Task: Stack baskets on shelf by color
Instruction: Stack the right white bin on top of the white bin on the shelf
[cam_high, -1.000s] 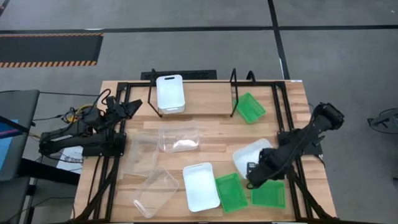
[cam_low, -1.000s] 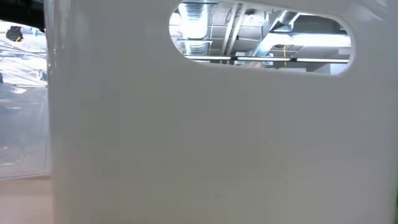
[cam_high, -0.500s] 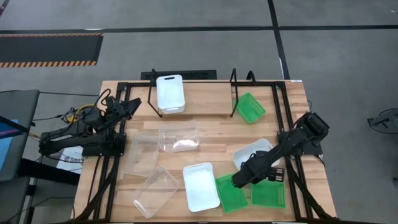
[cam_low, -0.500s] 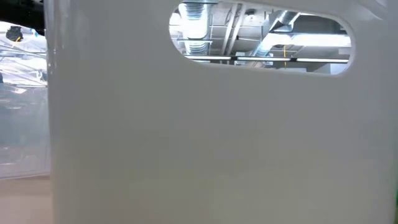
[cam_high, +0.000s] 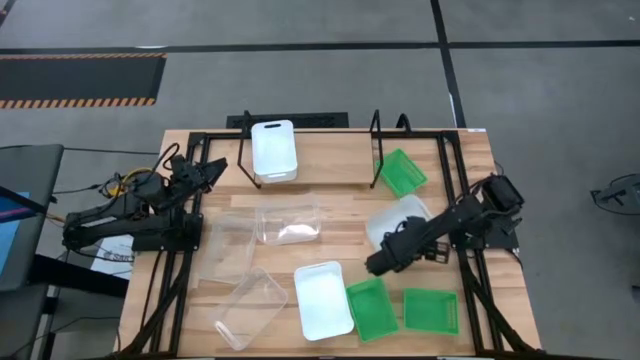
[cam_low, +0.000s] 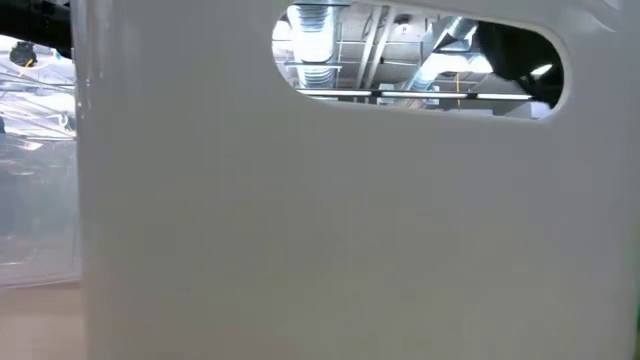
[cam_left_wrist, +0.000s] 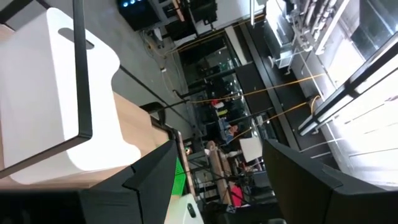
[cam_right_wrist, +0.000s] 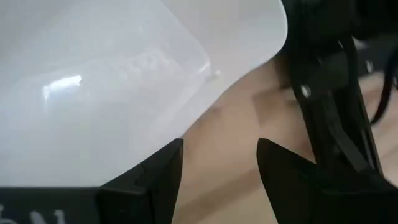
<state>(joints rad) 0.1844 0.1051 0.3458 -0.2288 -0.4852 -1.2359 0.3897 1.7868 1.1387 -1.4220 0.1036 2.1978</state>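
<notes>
The left gripper (cam_high: 215, 168) waits at the left end of the shelf (cam_high: 340, 172), just beside its black frame. In the left wrist view its two dark fingers (cam_left_wrist: 152, 180) stand apart with nothing between them.

On the left part of the shelf sits a white basket (cam_high: 273, 150). In front of the shelf, on the table (cam_high: 470, 165), lies a clear basket (cam_high: 288, 222), and another clear basket (cam_high: 250, 307) lies further from the shelf, near the table's front left corner. To the right of this one there is a second white basket (cam_high: 323, 299); it stands so close to the low camera that its wall (cam_low: 320, 230) fills almost the whole low view.

Right of it are two green baskets, side by side: one (cam_high: 372, 308) just beside the white basket, the other (cam_high: 431, 310) a little apart. A third green basket (cam_high: 402, 172) leans tilted at the right end of the shelf.

The right gripper (cam_high: 383, 262) is in front of the shelf's right half, at the edge of a third white basket (cam_high: 395, 220). In the right wrist view the basket's rim (cam_right_wrist: 124, 93) lies just above the spread fingers (cam_right_wrist: 149, 180); I cannot tell if they really pinch it.
</notes>
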